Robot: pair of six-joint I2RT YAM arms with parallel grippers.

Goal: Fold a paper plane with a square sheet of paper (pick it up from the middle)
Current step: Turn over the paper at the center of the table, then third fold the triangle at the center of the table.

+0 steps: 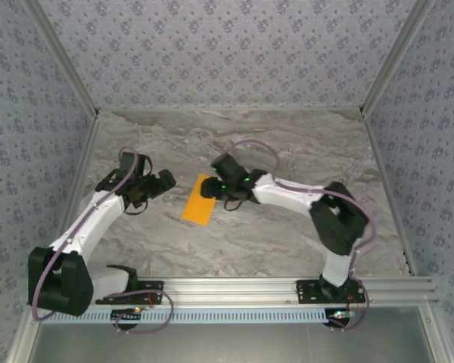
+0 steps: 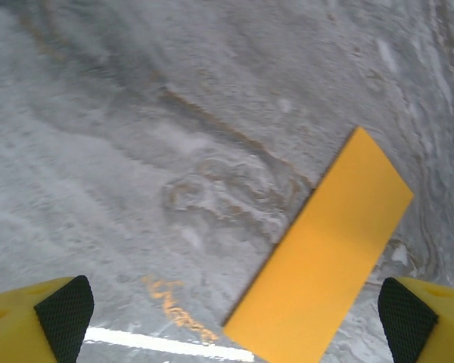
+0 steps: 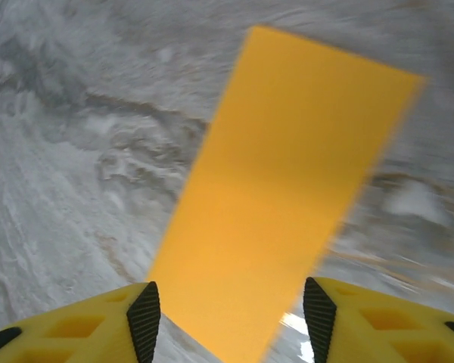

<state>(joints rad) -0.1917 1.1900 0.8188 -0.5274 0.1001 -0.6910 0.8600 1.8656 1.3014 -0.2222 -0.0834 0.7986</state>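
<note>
Marbled table (image 1: pixel 287 234) bears orange paper (image 1: pixel 199 200) (folded narrow), left gripper (image 2: pixel 236 311) wide open, right gripper (image 3: pixel 231 318) parted over it.

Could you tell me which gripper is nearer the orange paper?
Right. The right gripper straddles the far end of the orange paper; the left gripper sits apart, off its left edge.

- The bench (image 1: pixel 287 231) has a grey, marbled, stone-look top with pale swirls and thin brownish veins across it.
- One orange sheet of paper (image 1: pixel 199 200) lies flat on the top, left of the middle and about halfway between the near and far edges.
- The paper shows as a plain, long, narrow rectangle with straight edges. Its long sides run near to far, and the far end leans slightly right.
- In the left wrist view, a bright streak of reflected light crosses the top beside the paper's near end.
</note>
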